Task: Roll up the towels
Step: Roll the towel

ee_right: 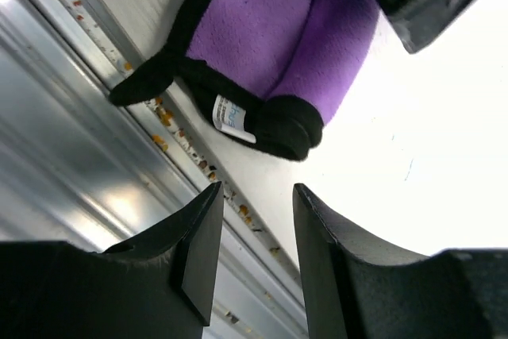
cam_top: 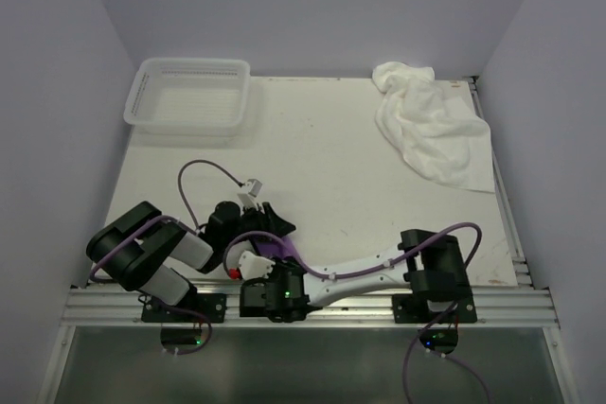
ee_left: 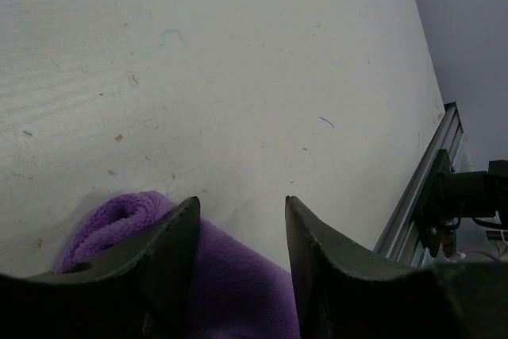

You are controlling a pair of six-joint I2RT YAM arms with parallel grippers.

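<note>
Jaws stand apart on both arms: we find the left gripper poised over the partly rolled purple towel, unclamped, and the right gripper empty above the aluminium rail. We record the purple towel at the table's near edge between the arms, the white towel crumpled at the far right corner.

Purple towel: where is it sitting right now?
In the overhead view the purple towel lies at the near edge of the table, left of centre, close by the left claw and the right claw, far from the white towel.
</note>
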